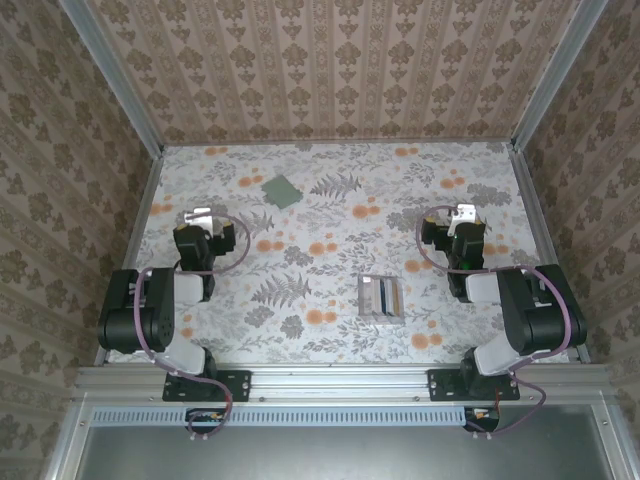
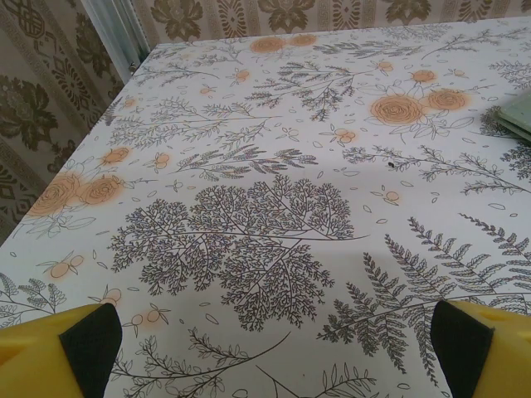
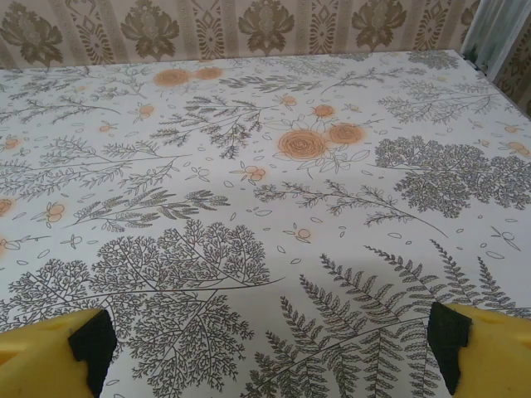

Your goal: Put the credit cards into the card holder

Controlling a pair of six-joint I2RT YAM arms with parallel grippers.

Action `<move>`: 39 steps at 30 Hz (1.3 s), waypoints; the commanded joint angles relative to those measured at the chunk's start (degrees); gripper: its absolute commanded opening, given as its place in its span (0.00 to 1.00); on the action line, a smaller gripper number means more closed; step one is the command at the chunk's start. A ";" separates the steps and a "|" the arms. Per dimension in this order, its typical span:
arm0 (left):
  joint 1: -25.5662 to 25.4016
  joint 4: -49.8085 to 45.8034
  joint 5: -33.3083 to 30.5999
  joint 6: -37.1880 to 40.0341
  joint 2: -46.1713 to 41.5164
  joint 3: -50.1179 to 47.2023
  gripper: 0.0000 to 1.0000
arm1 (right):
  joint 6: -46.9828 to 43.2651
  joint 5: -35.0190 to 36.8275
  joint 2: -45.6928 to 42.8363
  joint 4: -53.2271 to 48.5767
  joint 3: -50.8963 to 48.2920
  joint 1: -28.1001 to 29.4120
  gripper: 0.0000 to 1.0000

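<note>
Table [image 1: 330,165] with a matte floral print of grey ferns, branching trees and orange roses, enclosed by walls [image 1: 330,70] papered in a tan damask pattern and framed in pale metal rail [image 1: 340,380].

Top view: the card holder [image 1: 281,191], a flat sage-green rectangle turned on the diagonal, lies far back and left of centre, beyond the left gripper [image 1: 199,216] and to its right, well apart from it. The credit cards [image 1: 380,298] lie near the front edge, right of centre, as a small cluster of thin silvery-grey rectangles with darker bands; any print on them is too small to read. They sit nearer the right arm, on the near side and to the left of the right gripper [image 1: 463,214]. Both black arms are folded low, and a purple cable [image 1: 240,245] loops at each wrist.

Left wrist view: a pale green corner of the card holder [image 2: 516,116] shows at the right edge, its layered edges visible. The yellow fingers [image 2: 41,352], padded in black, stand spread wide at the lower corners, nothing between them.

Right wrist view: the right gripper [image 3: 270,348] looks across bare printed table, and its yellow, black-padded fingers [image 3: 489,352] are likewise spread wide, holding nothing.
</note>
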 commanded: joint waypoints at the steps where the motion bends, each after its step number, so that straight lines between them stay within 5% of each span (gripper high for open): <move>1: -0.37 1.13 -0.48 0.66 -0.40 -0.15 1.00 | -0.52 -0.99 -0.18 0.05 0.53 -0.07 1.00; 28: -0.10 1.06 0.08 0.50 -0.46 -0.15 1.00 | -0.01 -1.96 -0.29 0.03 0.40 -0.63 1.00; 32: -2.91 1.65 -8.35 1.41 -4.33 -1.89 1.00 | 1.95 2.35 -3.52 -0.52 -0.60 -0.85 1.00; 35: -5.97 -11.73 -12.37 2.23 -13.27 1.04 1.00 | 4.83 11.08 -10.19 -19.44 6.82 -0.50 1.00; 39: -6.40 -34.45 -4.92 -4.76 -22.47 10.20 1.00 | 23.37 22.08 -18.15 -50.63 20.72 -0.97 1.00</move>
